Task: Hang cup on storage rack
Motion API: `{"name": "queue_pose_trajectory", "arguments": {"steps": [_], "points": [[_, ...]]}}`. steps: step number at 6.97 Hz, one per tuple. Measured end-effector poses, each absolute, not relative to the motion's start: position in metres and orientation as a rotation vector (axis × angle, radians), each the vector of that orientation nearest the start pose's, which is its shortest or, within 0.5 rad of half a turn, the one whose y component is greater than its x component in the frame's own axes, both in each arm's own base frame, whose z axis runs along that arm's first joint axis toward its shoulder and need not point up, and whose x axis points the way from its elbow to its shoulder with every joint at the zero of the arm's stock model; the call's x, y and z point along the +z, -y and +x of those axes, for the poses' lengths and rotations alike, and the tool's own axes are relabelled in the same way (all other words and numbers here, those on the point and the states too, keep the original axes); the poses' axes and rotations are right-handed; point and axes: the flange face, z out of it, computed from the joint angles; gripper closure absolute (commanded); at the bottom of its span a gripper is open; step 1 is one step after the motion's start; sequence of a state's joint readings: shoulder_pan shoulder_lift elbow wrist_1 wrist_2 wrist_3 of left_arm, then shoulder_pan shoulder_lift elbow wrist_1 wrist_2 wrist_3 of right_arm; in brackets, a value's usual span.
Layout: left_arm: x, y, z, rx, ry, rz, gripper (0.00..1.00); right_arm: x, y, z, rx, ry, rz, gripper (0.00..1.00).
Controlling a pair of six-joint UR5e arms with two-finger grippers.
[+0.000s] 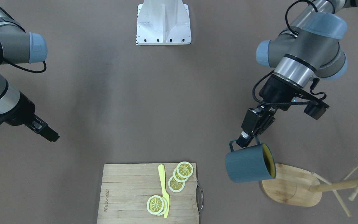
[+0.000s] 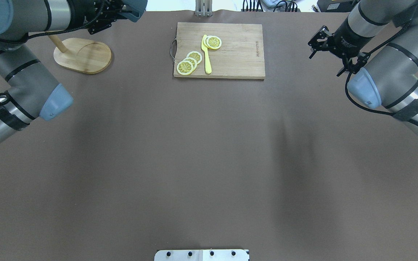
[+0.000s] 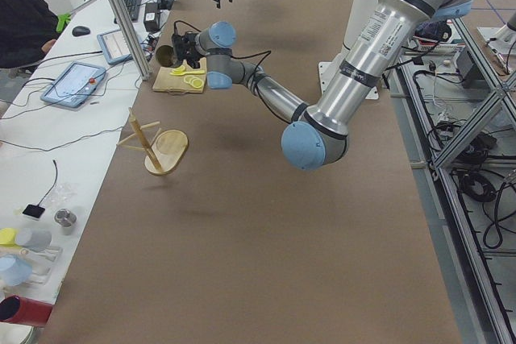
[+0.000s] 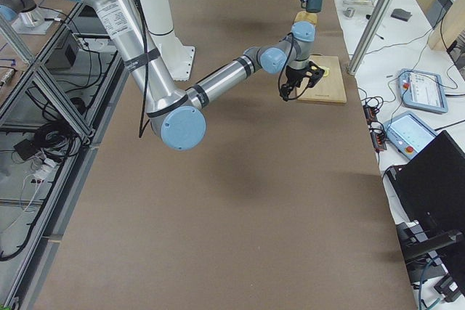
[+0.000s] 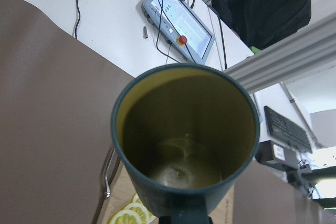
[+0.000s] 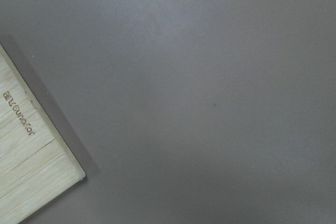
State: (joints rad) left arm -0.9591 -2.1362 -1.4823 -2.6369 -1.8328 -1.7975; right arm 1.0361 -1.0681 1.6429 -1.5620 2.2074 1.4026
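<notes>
The dark teal cup point(image 1: 249, 163) hangs tipped on its side in the air, its yellow mouth turned toward the storage rack. My left gripper point(image 1: 246, 140) is shut on the cup's handle from above. The left wrist view looks straight into the cup point(image 5: 184, 135). The wooden rack has an oval base point(image 1: 291, 186) and a pole with pegs point(image 1: 343, 183); it stands just beside the cup, untouched. The rack base point(image 2: 82, 55) also shows in the overhead view, where the cup is hidden. My right gripper point(image 1: 51, 135) is open and empty, far off on the other side.
A bamboo cutting board point(image 1: 129, 193) with lemon slices point(image 1: 180, 175) and a yellow knife point(image 1: 163, 189) lies at the table's far edge, between the arms. Its corner point(image 6: 26, 156) shows under my right wrist. A white mount plate point(image 1: 163, 21) sits at the robot's side.
</notes>
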Motion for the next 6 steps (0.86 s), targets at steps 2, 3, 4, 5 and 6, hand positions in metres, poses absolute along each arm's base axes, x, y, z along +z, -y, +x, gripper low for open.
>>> {"name": "queue_pose_trajectory", "arguments": {"steps": [2, 3, 4, 5, 6], "points": [[0.272, 0.628, 0.29, -0.853, -1.684, 0.314, 1.0, 0.326, 0.607, -0.275, 0.627, 0.834, -0.184, 0.0], [0.284, 0.632, 0.286, -0.924, -1.771, 0.294, 1.0, 0.321, 0.607, -0.276, 0.625, 0.839, -0.18, 0.0], [0.297, 0.634, 0.281, -0.994, -1.858, 0.272, 1.0, 0.315, 0.606, -0.278, 0.628, 0.845, -0.179, 0.0], [0.308, 0.636, 0.276, -1.063, -1.927, 0.254, 1.0, 0.31, 0.605, -0.28, 0.632, 0.849, -0.178, 0.0], [0.319, 0.638, 0.271, -1.132, -1.988, 0.234, 1.0, 0.306, 0.604, -0.283, 0.633, 0.85, -0.174, 0.0]]}}
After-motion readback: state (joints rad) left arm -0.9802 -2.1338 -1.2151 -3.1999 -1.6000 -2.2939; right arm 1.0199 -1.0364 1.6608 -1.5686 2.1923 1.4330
